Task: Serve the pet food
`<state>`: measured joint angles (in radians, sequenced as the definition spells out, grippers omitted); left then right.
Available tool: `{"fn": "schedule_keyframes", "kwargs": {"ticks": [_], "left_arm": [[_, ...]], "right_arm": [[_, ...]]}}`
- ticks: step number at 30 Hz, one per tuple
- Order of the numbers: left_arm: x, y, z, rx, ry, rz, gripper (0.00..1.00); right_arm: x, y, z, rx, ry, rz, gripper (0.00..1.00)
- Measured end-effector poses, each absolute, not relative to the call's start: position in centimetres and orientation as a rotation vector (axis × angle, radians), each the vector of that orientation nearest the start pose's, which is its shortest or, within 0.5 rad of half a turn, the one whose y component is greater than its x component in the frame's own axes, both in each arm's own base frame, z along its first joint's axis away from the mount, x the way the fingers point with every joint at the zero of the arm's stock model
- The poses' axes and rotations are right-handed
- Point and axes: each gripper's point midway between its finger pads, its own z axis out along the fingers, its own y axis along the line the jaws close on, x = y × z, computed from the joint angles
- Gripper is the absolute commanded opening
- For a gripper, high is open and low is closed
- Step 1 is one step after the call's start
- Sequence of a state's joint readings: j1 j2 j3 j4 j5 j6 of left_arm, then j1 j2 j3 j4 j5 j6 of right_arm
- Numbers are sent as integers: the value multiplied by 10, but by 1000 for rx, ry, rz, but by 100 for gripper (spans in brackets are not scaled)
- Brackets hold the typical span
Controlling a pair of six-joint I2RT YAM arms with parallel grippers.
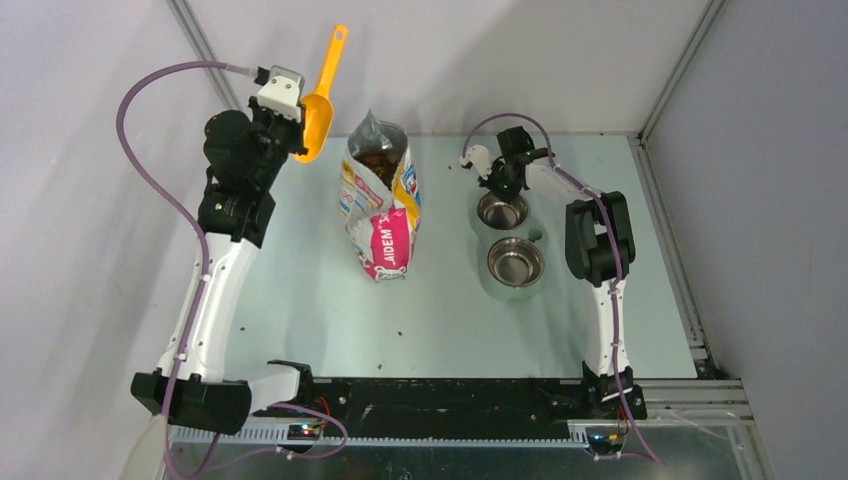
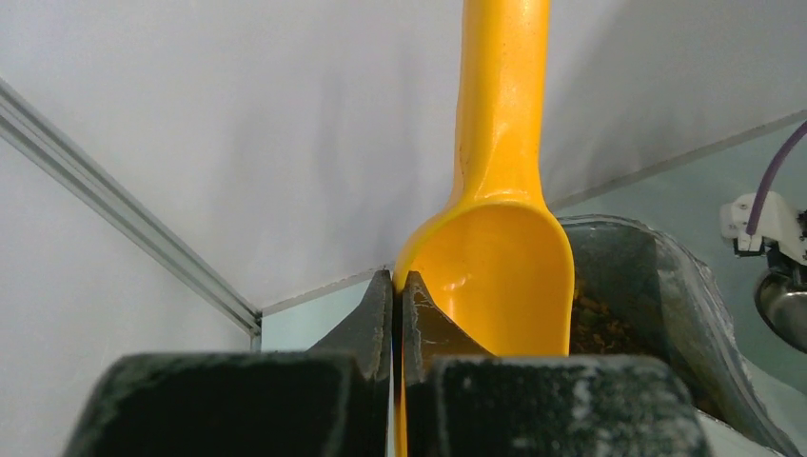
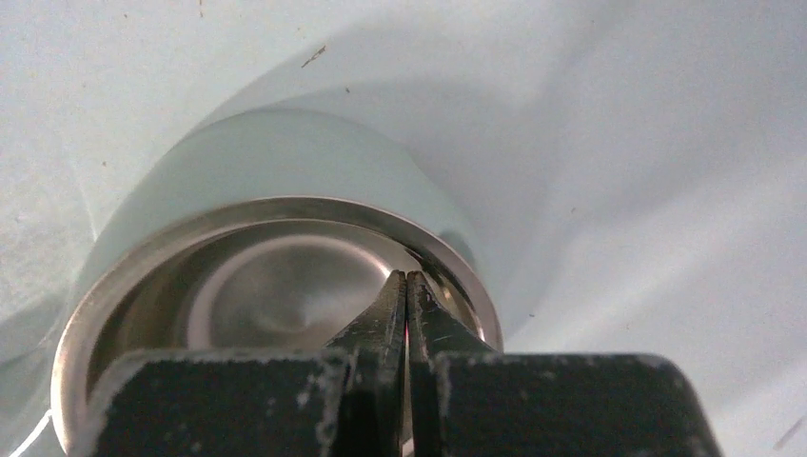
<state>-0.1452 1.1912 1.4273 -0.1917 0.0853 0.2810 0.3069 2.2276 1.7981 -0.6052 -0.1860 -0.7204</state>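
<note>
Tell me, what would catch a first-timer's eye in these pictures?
The bright yellow scoop stands out, raised at the far left, pinched in the left tool and looking empty. Mid-table stands an open printed bag with brown pet food showing at its mouth. To its right sit two empty steel bowls, the near bowl and the far bowl, with the closed right tool at the far one.

Overhead view looks down on the table; close wrist views (left facing forward, right facing down) share its bag and bowl.
</note>
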Motion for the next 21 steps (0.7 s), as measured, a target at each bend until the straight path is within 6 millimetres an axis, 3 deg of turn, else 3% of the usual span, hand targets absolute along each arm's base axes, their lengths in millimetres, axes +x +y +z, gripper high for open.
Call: {"fn": "schedule_keyframes", "kwargs": {"ticks": [5, 7, 8, 9, 10, 12, 13, 19, 21], "left_arm": [[393, -70, 446, 425, 1477, 5, 0], [392, -76, 446, 454, 1470, -12, 0], [391, -80, 446, 472, 1466, -21, 0], [389, -84, 445, 491, 1465, -30, 0], [388, -89, 444, 512, 1463, -38, 0], [384, -101, 440, 567, 1459, -58, 0], [381, -110, 439, 602, 1454, -73, 0], [369, -152, 432, 757, 1409, -154, 0], [369, -165, 426, 798, 1405, -184, 0]], "right_arm": [[503, 170, 43, -1302, 2223, 109, 2], [497, 174, 50, -1278, 2234, 156, 15], [492, 176, 57, -1259, 2239, 191, 26], [487, 179, 69, -1237, 2238, 236, 33], [480, 183, 85, -1200, 2236, 296, 46], [468, 190, 131, -1112, 2194, 398, 64], [462, 195, 168, -1061, 2137, 448, 70], [412, 225, 365, -831, 1775, 758, 78], [390, 238, 412, -821, 1662, 883, 78]]}}
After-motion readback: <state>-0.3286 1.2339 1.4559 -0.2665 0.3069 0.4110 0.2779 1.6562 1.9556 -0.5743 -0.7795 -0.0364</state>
